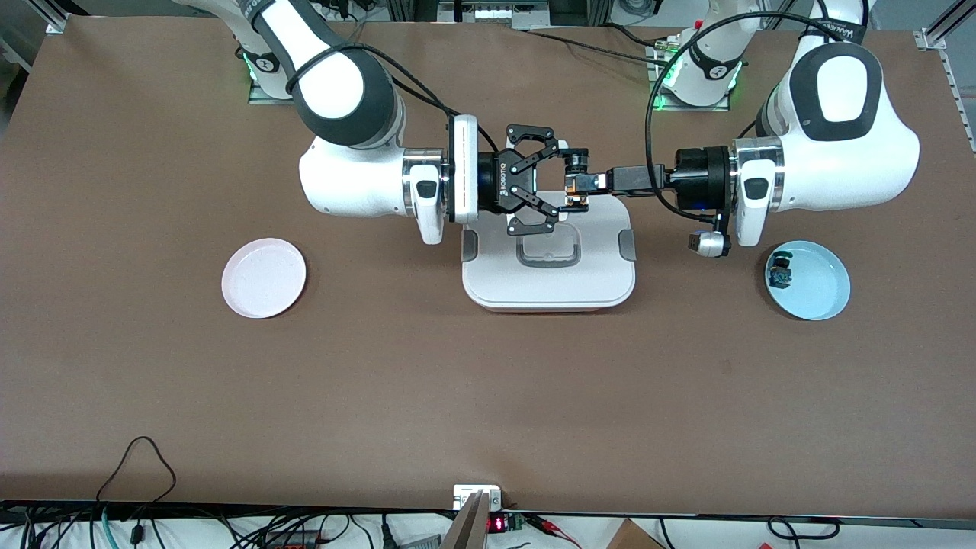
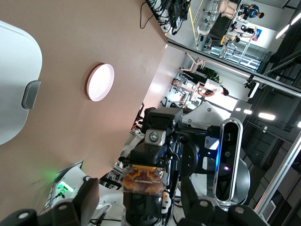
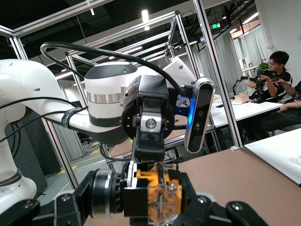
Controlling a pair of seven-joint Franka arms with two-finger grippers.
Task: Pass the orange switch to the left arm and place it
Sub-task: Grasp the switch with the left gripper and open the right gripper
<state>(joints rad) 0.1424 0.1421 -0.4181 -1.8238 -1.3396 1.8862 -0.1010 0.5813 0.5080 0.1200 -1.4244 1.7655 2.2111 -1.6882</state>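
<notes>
Over the box (image 1: 549, 267), right gripper jaws clamp the orange switch (image 1: 576, 200); left gripper jaws spread wide around it

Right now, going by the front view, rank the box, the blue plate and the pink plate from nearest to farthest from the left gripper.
1. The box: directly under the left gripper, which hangs over its edge farthest from the front camera.
2. The blue plate: toward the left arm's end of the table.
3. The pink plate: toward the right arm's end, clearly farthest.
</notes>
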